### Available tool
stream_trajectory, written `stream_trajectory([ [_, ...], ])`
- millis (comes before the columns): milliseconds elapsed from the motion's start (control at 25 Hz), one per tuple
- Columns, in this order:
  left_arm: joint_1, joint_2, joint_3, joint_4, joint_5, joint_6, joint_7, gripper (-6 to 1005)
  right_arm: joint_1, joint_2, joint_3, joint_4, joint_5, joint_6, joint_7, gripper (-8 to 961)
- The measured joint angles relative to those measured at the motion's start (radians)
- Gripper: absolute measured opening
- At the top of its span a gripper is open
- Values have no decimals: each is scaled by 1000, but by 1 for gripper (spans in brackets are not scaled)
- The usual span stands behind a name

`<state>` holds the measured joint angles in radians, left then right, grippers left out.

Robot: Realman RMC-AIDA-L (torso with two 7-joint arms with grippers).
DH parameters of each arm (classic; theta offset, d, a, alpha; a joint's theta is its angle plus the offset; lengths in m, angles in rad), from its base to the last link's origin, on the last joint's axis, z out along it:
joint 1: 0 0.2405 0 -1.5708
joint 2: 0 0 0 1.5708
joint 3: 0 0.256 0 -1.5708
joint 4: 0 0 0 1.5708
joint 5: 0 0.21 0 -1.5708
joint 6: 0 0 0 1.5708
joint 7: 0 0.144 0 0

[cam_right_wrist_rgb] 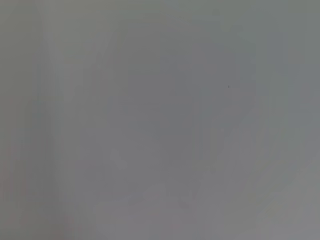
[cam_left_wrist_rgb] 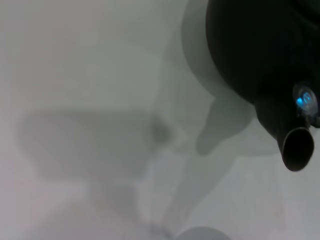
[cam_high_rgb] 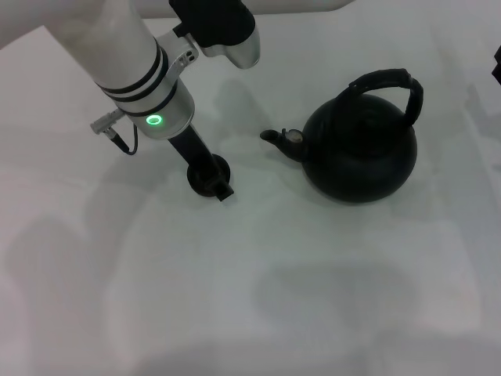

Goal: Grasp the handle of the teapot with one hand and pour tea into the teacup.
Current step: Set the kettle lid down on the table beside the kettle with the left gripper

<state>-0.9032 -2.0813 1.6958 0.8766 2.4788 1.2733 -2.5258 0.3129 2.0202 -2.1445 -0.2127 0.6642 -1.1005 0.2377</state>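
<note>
Head view: the left end effector is seen low at the teacup, just left of the middle of the view; its opening cannot be told. The teapot stands apart toward the far right edge, its handle unheld. The cup could be knocked over if the arm is moved sideways.

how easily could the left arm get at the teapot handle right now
Not easily; it must let go of the cup first. The left gripper is low on the spout side of the teapot, with only bare table between. The handle stands upright with nothing above it, though the arm must rise over the pot.
</note>
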Motion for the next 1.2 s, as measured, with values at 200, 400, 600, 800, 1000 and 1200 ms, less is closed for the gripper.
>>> stream_trajectory([
  [200, 3, 1, 0, -2, 3, -18, 0, 716, 0, 0, 0, 0, 0, 1, 0, 854],
  [400, 2, 0, 2, -4, 3, -19, 1, 717, 0, 0, 0, 3, 0, 1, 0, 854],
  [600, -2, 0, 2, -25, 0, -20, 1, 719, 0, 0, 0, 4, 0, 1, 0, 854],
  [800, -2, 0, 2, -30, -1, -22, 0, 720, 0, 0, 1, 3, 0, 1, 0, 854],
  [1000, -3, 0, 9, -40, -1, -23, 1, 722, 0, 0, 1, 3, 0, 2, 0, 854],
  [1200, -3, 0, 17, -38, 2, -24, -3, 723, 0, 0, 2, 3, 0, 2, 0, 854],
])
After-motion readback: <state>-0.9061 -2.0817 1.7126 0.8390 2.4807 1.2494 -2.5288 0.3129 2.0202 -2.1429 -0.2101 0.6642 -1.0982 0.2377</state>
